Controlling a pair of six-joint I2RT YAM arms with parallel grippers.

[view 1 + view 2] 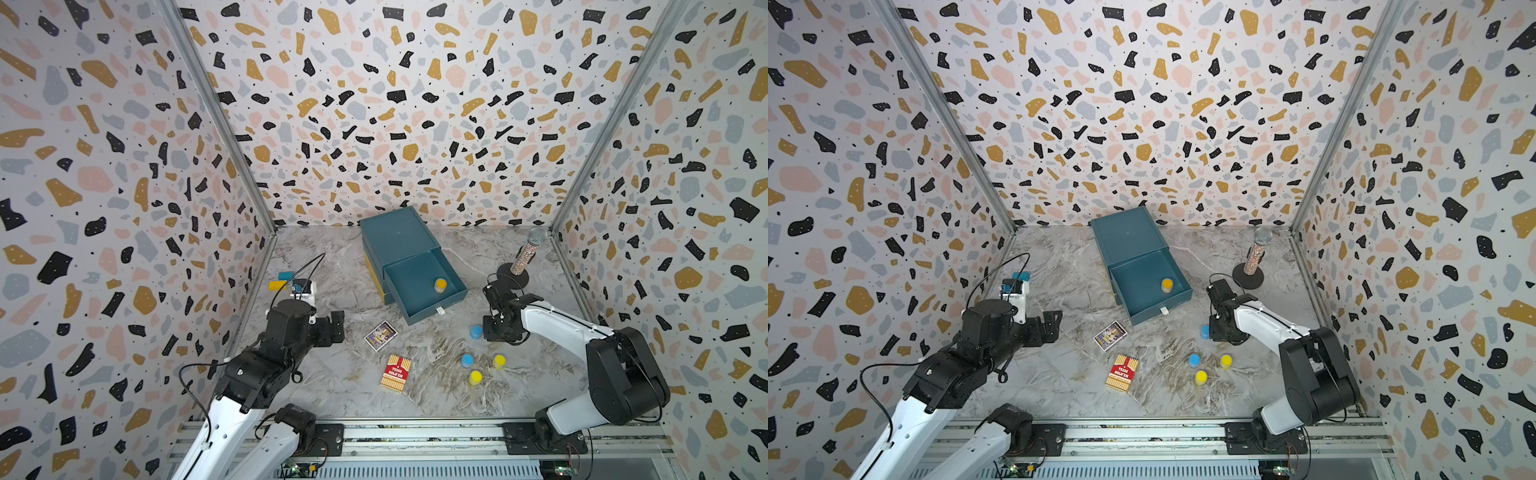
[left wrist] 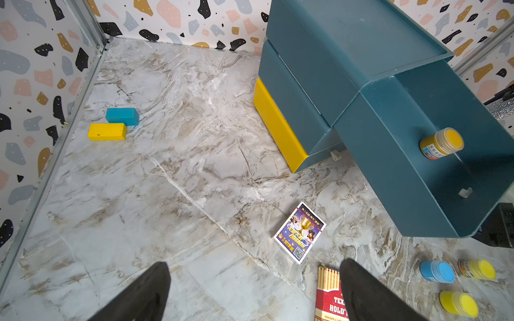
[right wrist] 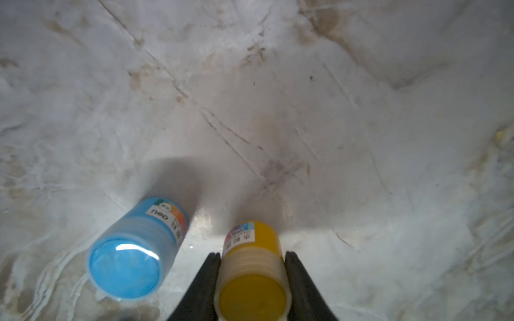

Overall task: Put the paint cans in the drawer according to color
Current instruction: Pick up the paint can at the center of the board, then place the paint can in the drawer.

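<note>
Right tool (image 3: 251, 253) part-closed, seemingly pinching orange paint can (image 3: 251, 280)

Teal drawer box (image 1: 395, 239) sits far centre with its top drawer (image 1: 411, 291) pulled out and an orange-lid jar (image 1: 440, 285) upright near the drawer's right wall. The right gripper (image 1: 498, 332) points down at the table, a blue-lid jar (image 1: 476, 331) just beside it on its left; the jaws are hidden from this angle. Nearer: second blue jar (image 1: 467, 360), yellow jar (image 1: 499, 361), second yellow jar (image 1: 475, 377), all apart. Red card box (image 1: 395, 372) and card deck (image 1: 380, 336) lie centre. Left gripper (image 1: 337, 326) hangs left of the deck. Microphone (image 1: 528, 253) stands far right.
</note>
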